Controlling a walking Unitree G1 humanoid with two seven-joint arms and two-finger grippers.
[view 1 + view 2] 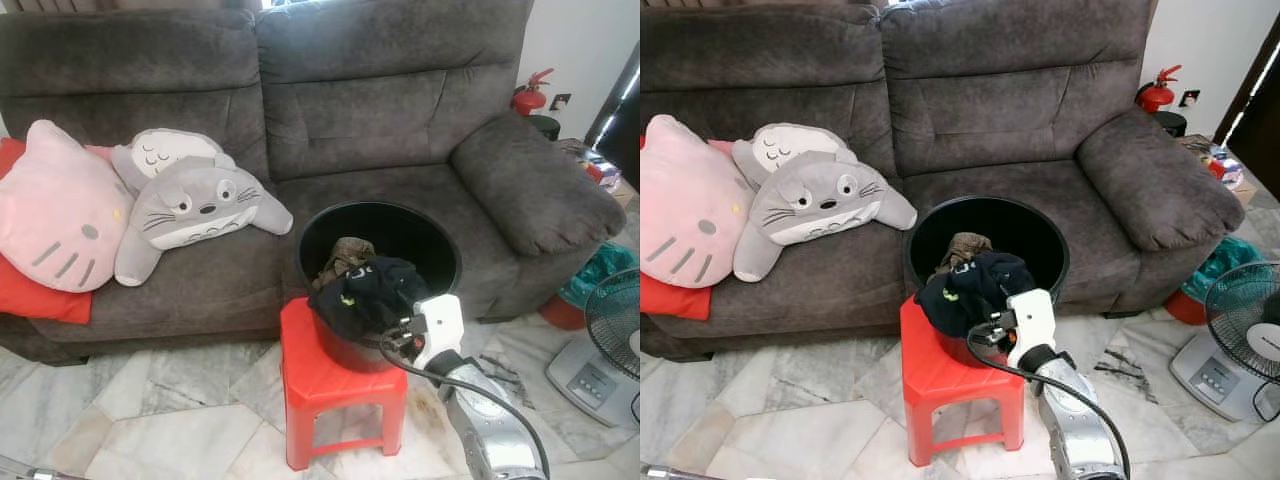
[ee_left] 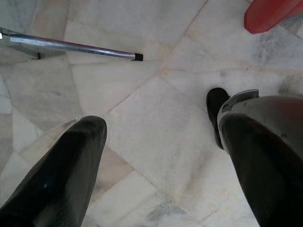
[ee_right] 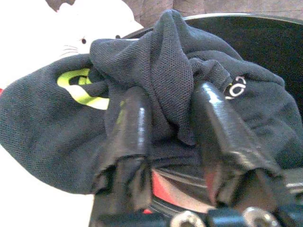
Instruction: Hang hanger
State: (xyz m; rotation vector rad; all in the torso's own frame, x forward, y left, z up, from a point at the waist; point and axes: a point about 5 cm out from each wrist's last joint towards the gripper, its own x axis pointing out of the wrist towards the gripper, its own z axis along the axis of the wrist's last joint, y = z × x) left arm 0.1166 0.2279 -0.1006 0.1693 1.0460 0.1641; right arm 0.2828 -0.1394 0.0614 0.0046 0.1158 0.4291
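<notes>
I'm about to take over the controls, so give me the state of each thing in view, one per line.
Right gripper: jaws pinching a fold of the dark shirt.
Dark shirt: draped over the bucket rim.
Black bucket: upright on the red stool, holding clothes.
Left gripper: jaws open, over the floor.
Fan: standing on the floor.

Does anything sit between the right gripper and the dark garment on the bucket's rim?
Nothing visible does. The right gripper already has its fingers pushed into a fold of the dark garment, which drapes over the near rim of the black bucket.
</notes>
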